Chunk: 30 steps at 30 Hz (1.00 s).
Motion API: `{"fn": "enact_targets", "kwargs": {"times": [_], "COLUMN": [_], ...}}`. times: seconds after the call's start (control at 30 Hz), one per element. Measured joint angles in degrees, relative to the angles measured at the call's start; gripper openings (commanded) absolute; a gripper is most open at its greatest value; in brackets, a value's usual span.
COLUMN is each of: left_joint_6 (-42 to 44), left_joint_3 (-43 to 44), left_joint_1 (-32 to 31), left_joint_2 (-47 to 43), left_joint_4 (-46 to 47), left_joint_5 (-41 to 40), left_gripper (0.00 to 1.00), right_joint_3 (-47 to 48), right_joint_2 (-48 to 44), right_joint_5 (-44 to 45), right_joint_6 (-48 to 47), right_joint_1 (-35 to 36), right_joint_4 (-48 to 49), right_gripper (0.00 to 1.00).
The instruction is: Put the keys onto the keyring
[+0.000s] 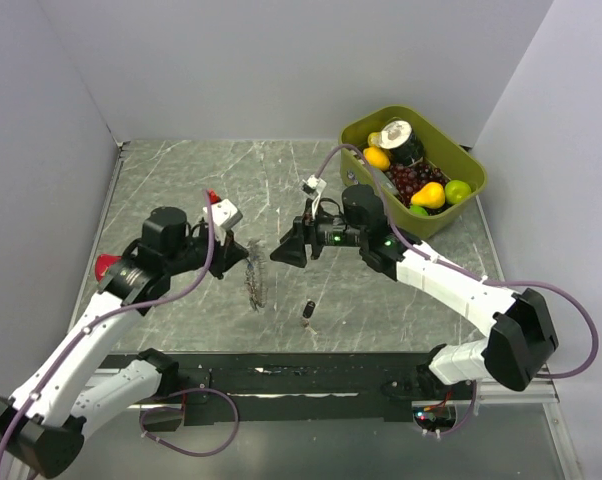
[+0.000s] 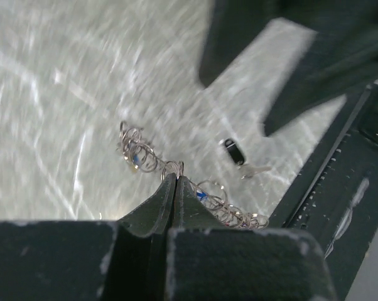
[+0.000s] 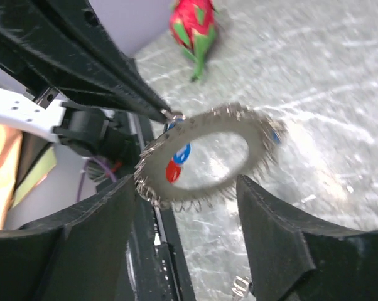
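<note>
Right wrist view: left gripper [image 3: 167, 114] is clamping the thin, springy keyring [image 3: 230, 122] by its rim; right gripper [image 3: 186, 188] is gaping; the light black key [image 1: 307, 313] is probably needing a head grip.

Tight-clamped left pincer [image 2: 176, 179] — right pincer [image 3: 186, 182] spread wide

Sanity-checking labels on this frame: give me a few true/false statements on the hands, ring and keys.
1. The left hand is shut on the keyring. True.
2. The right hand grips a key. False: it is open and holds nothing.
3. A black key lies loose on the table. True.
4. The green bin is empty. False: it holds fruit.
</note>
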Motion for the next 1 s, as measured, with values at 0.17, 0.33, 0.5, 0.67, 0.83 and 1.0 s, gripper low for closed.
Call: {"fn": "enact_targets", "kwargs": {"times": [0.17, 0.33, 0.5, 0.67, 0.83, 1.0], "left_joint_6": [3.28, 3.74, 3.61, 2.89, 2.23, 2.19], "left_joint_3": [0.02, 0.02, 0.02, 0.02, 0.02, 0.02], "left_joint_1": [-0.04, -0.04, -0.04, -0.04, -0.04, -0.04], "left_joint_2": [-2.05, -1.05, -0.85, -0.87, -0.87, -0.87], "left_joint_4": [2.23, 4.28, 5.84, 7.91, 9.25, 9.55], "left_joint_5": [8.70, 14.34, 16.46, 18.40, 19.67, 20.50], "left_gripper": [0.01, 0.01, 0.01, 0.01, 0.01, 0.01], "right_joint_3": [-0.02, -0.02, -0.02, -0.15, -0.15, -0.13], "right_joint_2": [-1.77, -2.62, -2.64, -2.64, -2.60, -1.88], "right_joint_5": [-3.10, -5.20, -5.95, -6.14, -5.97, -5.81], "right_joint_6": [0.28, 0.63, 0.70, 0.72, 0.72, 1.22], "right_joint_1": [0.02, 0.55, 1.81, 2.45, 2.95, 3.15], "right_joint_4": [2.16, 4.17, 4.37, 4.59, 4.57, 4.59], "right_gripper": [0.63, 0.53, 0.50, 0.49, 0.38, 0.13]}}
